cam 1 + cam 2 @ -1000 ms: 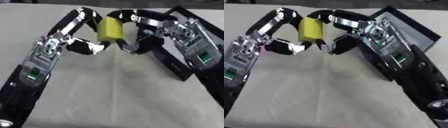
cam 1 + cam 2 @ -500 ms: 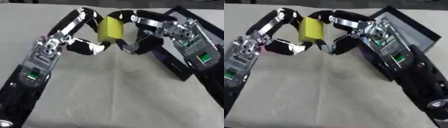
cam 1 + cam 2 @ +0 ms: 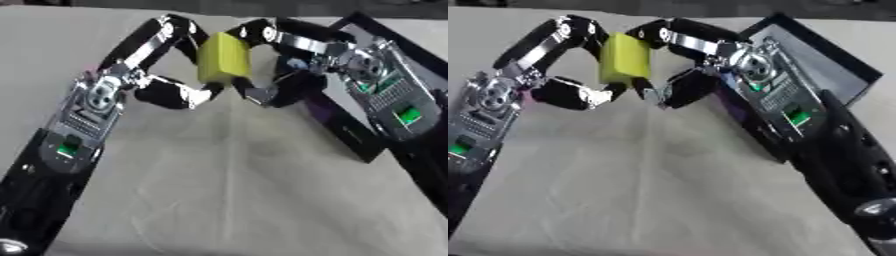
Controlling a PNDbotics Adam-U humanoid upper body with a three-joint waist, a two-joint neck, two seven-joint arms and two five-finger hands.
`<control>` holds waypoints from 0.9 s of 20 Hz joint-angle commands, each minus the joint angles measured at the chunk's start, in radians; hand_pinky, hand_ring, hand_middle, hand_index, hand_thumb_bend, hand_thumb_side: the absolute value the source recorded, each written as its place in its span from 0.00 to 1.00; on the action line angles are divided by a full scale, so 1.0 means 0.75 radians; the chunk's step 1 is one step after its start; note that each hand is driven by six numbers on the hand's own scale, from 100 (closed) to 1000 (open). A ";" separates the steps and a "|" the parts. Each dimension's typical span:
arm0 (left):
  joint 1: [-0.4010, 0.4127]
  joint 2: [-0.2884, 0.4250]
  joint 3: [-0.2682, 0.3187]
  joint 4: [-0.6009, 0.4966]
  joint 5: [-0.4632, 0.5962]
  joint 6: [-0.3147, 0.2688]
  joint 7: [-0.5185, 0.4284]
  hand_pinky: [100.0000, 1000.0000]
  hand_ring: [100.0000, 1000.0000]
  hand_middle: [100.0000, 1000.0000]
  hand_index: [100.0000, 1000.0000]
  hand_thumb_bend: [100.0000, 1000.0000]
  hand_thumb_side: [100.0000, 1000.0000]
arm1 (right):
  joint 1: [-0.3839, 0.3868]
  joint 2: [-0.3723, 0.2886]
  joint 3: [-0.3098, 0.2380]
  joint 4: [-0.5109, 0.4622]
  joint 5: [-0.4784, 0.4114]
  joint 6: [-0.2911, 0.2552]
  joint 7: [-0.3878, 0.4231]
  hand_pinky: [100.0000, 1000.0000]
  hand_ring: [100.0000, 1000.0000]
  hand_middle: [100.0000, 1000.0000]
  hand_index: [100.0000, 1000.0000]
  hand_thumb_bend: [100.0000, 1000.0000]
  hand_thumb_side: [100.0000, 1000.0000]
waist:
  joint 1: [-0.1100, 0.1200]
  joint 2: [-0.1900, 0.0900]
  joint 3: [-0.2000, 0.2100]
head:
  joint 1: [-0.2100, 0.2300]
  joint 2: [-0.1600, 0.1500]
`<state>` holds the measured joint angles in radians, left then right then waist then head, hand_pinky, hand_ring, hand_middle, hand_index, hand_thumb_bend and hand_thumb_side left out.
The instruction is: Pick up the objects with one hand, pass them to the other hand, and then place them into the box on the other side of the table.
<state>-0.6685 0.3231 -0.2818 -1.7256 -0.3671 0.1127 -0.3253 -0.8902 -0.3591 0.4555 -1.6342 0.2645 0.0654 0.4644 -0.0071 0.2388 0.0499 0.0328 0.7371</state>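
A yellow block [image 3: 221,63] hangs above the table at the top centre, held between both hands. My left hand [image 3: 171,92] comes in from the left, its fingers against the block's upper left side and its thumb under the lower edge. My right hand [image 3: 278,90] meets it from the right, with fingers curled on the block's upper right corner and the thumb just below it. A black box [image 3: 826,66] with a pale grey inside lies at the right, behind my right forearm.
A beige cloth [image 3: 236,190] covers the table, with slight creases down its middle. A small pink spot [image 3: 90,71] shows by my left wrist. The box's near wall [image 3: 350,132] runs along beside my right arm.
Nothing has visibly changed; both hands stay on the yellow block in the same place.
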 commanded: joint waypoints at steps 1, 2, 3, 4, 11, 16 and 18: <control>-0.025 -0.005 -0.011 -0.034 0.006 -0.003 -0.001 0.66 0.48 0.51 0.43 0.00 0.00 | -0.021 -0.030 -0.014 -0.023 -0.053 0.035 -0.068 0.91 0.79 0.68 0.70 0.00 0.14 | -0.012 -0.029 0.000 | -0.003 -0.009; -0.025 -0.006 -0.011 -0.034 0.006 -0.002 0.001 0.66 0.48 0.51 0.44 0.00 0.00 | -0.020 -0.030 -0.014 -0.025 -0.070 0.045 -0.087 0.90 0.76 0.64 0.66 0.00 0.14 | -0.012 -0.029 -0.001 | -0.003 -0.009; -0.024 -0.006 -0.011 -0.033 0.005 0.000 0.004 0.66 0.48 0.51 0.45 0.00 0.00 | -0.019 -0.031 -0.014 -0.028 -0.090 0.054 -0.106 0.89 0.73 0.61 0.63 0.00 0.13 | -0.012 -0.029 -0.001 | -0.003 -0.008; -0.024 -0.006 -0.011 -0.033 0.004 0.003 0.009 0.66 0.48 0.52 0.46 0.00 0.00 | -0.018 -0.032 -0.013 -0.031 -0.110 0.062 -0.124 0.88 0.72 0.59 0.62 0.00 0.11 | -0.012 -0.029 -0.002 | -0.002 -0.008; -0.018 -0.005 -0.006 -0.029 -0.006 0.037 0.058 0.68 0.50 0.56 0.57 0.20 0.06 | -0.013 -0.047 -0.013 -0.053 -0.180 0.096 -0.173 0.84 0.66 0.54 0.57 0.00 0.00 | -0.009 -0.031 -0.005 | -0.007 -0.007; -0.012 -0.001 -0.004 -0.031 -0.007 0.061 0.098 0.69 0.52 0.61 0.71 0.33 0.18 | -0.007 -0.056 -0.019 -0.057 -0.212 0.118 -0.190 0.83 0.64 0.52 0.55 0.00 0.02 | -0.008 -0.030 -0.007 | -0.009 -0.005; -0.010 0.002 -0.004 -0.033 -0.019 0.065 0.109 0.70 0.53 0.64 0.76 0.37 0.20 | -0.006 -0.061 -0.021 -0.061 -0.220 0.122 -0.191 0.83 0.64 0.52 0.54 0.00 0.02 | -0.007 -0.031 -0.008 | -0.009 -0.004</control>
<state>-0.6691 0.3147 -0.2873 -1.7315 -0.3747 0.1590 -0.2524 -0.8792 -0.3757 0.4642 -1.6588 0.1068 0.1536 0.3297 -0.0071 0.2388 0.0443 0.0287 0.7372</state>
